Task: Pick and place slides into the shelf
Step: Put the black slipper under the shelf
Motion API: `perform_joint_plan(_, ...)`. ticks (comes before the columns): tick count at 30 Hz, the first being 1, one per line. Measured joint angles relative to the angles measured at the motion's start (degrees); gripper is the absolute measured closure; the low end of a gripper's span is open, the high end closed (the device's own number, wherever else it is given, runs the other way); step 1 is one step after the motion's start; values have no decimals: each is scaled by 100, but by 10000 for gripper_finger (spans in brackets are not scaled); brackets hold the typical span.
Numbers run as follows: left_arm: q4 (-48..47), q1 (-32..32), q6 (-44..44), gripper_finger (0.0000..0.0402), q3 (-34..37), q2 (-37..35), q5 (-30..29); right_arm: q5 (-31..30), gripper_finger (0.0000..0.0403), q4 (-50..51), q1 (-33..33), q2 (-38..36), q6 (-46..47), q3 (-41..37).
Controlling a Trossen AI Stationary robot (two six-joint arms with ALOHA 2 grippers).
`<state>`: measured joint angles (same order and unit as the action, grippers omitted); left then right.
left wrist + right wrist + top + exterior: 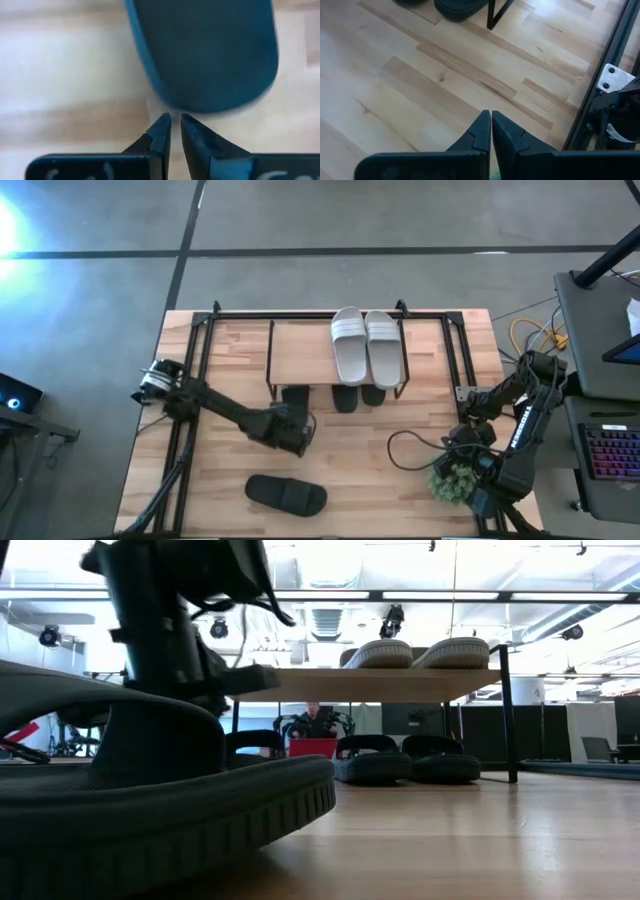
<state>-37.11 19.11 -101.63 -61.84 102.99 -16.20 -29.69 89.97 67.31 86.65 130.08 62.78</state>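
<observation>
We note the shelf point(300, 352) at the far middle of the tabletop point(400, 430), light plank top on a thin black frame. Two light slides point(366, 345) lie side by side on the plank's right part, touching each other. Under them, on the lower level, two dark slides point(357, 396) show their ends past the plank's near edge; in the low view they sit side by side beneath the plank. A third dark slide point(295, 397) lies left of that pair, partly under the plank's edge.

Left end effector point(296, 432) sits just in front of that third dark slide, the arm reaching in from the tabletop's left edge. In the left wrist view its fingers point(161, 132) stand nearly together, a thin gap between the tips, nothing between them; the slide's rounded end fills the view just ahead of the tips. We cannot tell whether the tips touch it.

One more dark slide point(287, 495) lies alone near the front edge of the tabletop, left of centre, well apart from the shelf. In the low view it bulks across the foreground.

Right end effector point(491, 125) waits at the tabletop's right side, fingers pressed together, empty, over bare wood.
</observation>
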Motion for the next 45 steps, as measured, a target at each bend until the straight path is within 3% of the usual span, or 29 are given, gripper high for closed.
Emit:
perform_joint_plan(8,-155,-323,754,372,-3,-142,401,29,394,1,0,-3,0,18)
perform_joint_plan(15,-124,619,1636,372,-151,-1024,1268,33,394,-11,0,-2,0,9)
perform_joint_plan(17,-68,916,1539,372,-122,-1302,1385,31,394,-21,0,-2,0,9)
perform_joint_plan(20,-53,1318,785,365,18,-1527,1068,15,394,-16,0,-1,-1,-10)
perform_joint_plan(27,1443,1594,142,273,337,-1422,866,3,394,-18,0,0,0,-60)
perform_joint_plan(32,1556,1696,94,182,332,-1137,1305,2,394,-39,-2,0,-1,-35)
perform_joint_plan(35,1626,1858,-137,148,332,-1111,1284,3,394,-44,-2,0,0,-33)
perform_joint_plan(40,2424,2078,-141,139,339,-849,1221,-20,394,-44,-2,0,0,-33)
perform_joint_plan(45,3496,2112,-104,165,297,-266,969,-39,394,-46,-2,0,0,-33)
